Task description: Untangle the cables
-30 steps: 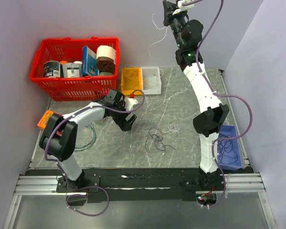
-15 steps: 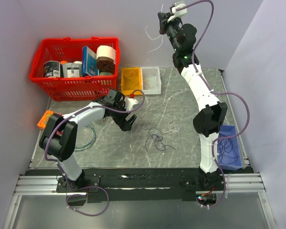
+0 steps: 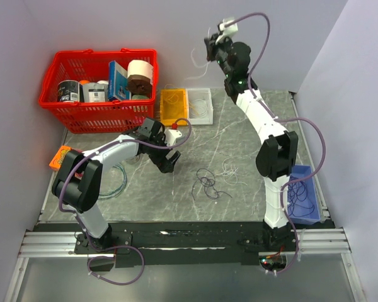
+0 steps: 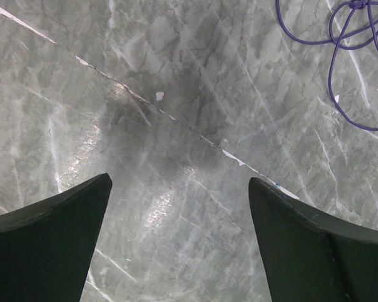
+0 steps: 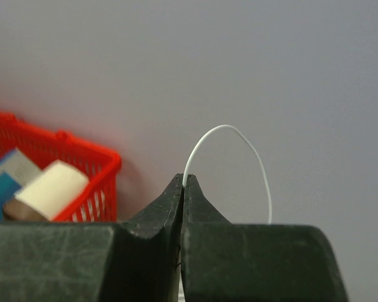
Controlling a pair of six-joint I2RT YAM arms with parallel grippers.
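1. At the far left, a red basket [image 3: 94,116] stands at the back corner of the table [image 3: 239,135] with rolls and boxes inside. A teal coil [image 3: 115,179] lies on the marble nearer my bases, beside my left arm.
2. My left gripper [image 3: 168,162] hangs low over the table with its jaws spread wide and nothing between them. The left wrist view shows only bare marble between the two fingers.
3. Behind that gripper, a yellow tray [image 3: 174,107] and a clear tray [image 3: 200,106] sit side by side at the back of the table.
4. The cables [image 3: 208,182] lie in a loose heap at mid-table, near my left gripper on its right but not touching it. They are dark purple loops with pale strands trailing off to the right.
5. My right gripper [image 3: 209,45] is raised high against the back wall, jaws pinched tight on a thin white cable [image 5: 230,127]. It arcs up out of the fingertips and drops away to the left.
6. At the far right, a blue bin [image 3: 305,218] sits beside my right arm's base, with dark wire loops in it.
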